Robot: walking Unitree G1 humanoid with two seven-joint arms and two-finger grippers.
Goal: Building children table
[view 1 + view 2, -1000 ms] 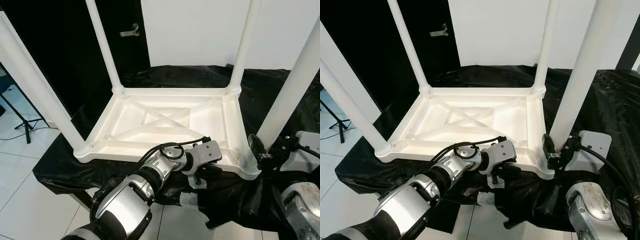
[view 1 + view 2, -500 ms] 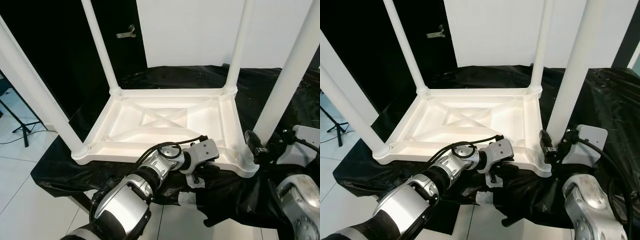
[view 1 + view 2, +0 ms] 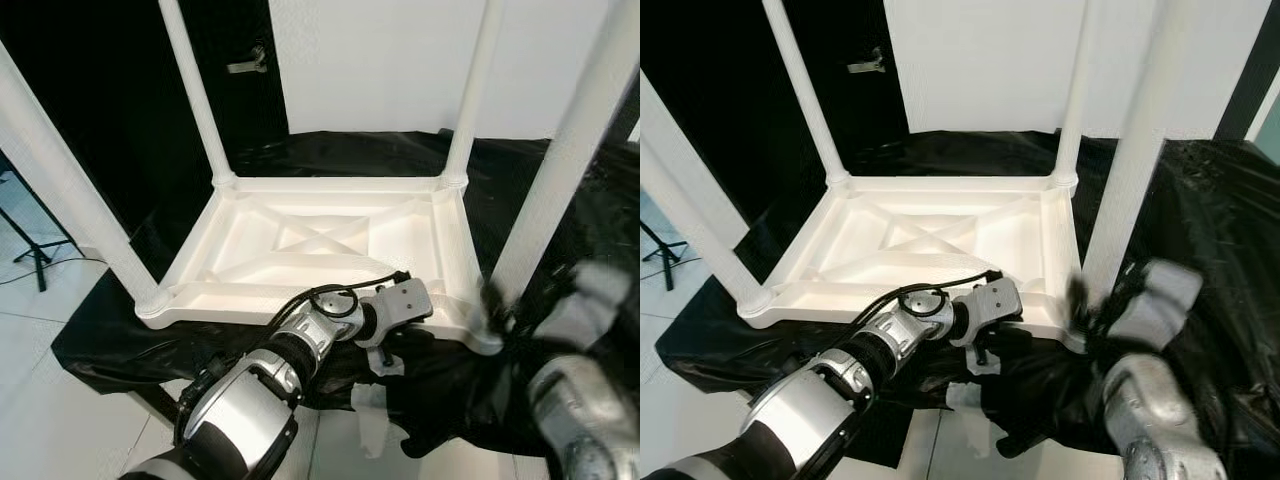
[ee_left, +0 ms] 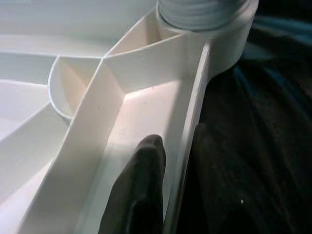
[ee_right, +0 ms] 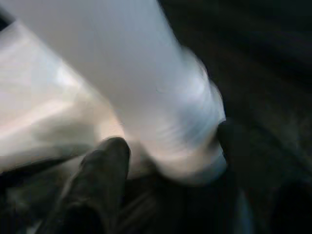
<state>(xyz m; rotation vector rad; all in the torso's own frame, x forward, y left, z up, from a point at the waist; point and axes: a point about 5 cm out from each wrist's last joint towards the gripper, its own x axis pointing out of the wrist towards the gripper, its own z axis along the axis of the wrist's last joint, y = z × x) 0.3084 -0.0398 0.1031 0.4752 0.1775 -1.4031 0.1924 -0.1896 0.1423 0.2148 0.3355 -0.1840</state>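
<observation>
A studio-like room: black backdrop [image 3: 100,90], tripod stand [image 3: 25,235], white tiled floor [image 3: 40,400].

Black plastic sheet [image 3: 560,170], dark door [image 3: 110,90], handle [image 3: 247,64], white wall [image 3: 380,60]

A low surface draped in a crinkled black sheet [image 3: 560,190] carries the white children's table [image 3: 320,245], which rests upside down on it with its four legs pointing up. The sheet hangs over the near edge above the pale tiled floor [image 3: 60,420].
</observation>
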